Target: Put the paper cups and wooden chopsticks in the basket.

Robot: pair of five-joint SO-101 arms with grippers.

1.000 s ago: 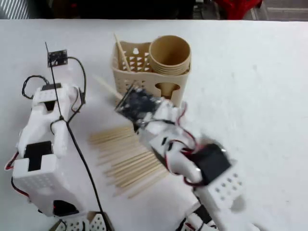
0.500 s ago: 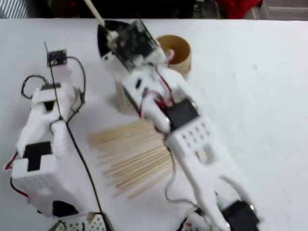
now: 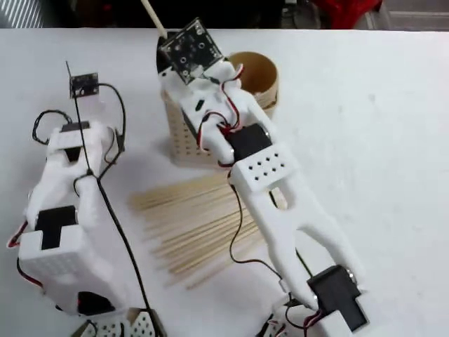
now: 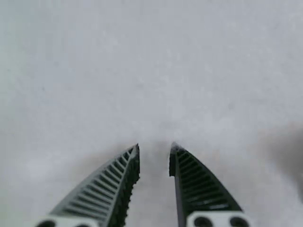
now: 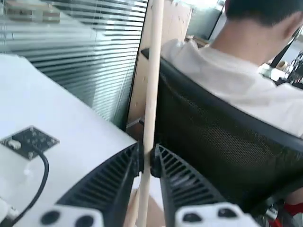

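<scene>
Plain white counter (image 3: pixel 365 140), a bit fuzzy-looking, with a dark strip of room past its far edge. From the right wrist view the room behind is slatted blinds (image 5: pixel 71 38) and a black mesh chair (image 5: pixel 213 142).

The basket (image 3: pixel 179 133) is the beige perforated one near the far side of the counter. The paper cups (image 3: pixel 263 77) sit nested inside it, at the end away from the left arm (image 3: pixel 63 189). The loose pile of wooden chopsticks (image 3: pixel 186 225) is fanned out flat on the counter on the near side of the basket, just in front of it.

The right arm (image 3: pixel 259 168) stretches across that pile and right over the basket. The right claw (image 5: pixel 150 163) is pinching one chopstick (image 5: pixel 151 94) between its tips; the stick points up and away, beyond the basket's far wall, toward the room.

The left claw (image 4: pixel 154 149) is off to the side of the basket, well apart from it, tips slightly spread with nothing between them, hovering just above bare counter. A small circuit board (image 3: pixel 83 84) on a black cable lies on the same side of the basket as the left arm.

Hard to see: the right arm covers most of the basket and part of the cups, so I can't count the cups. The held chopstick's lower end is hidden behind the claw — can't tell whether it's inside the basket.
</scene>
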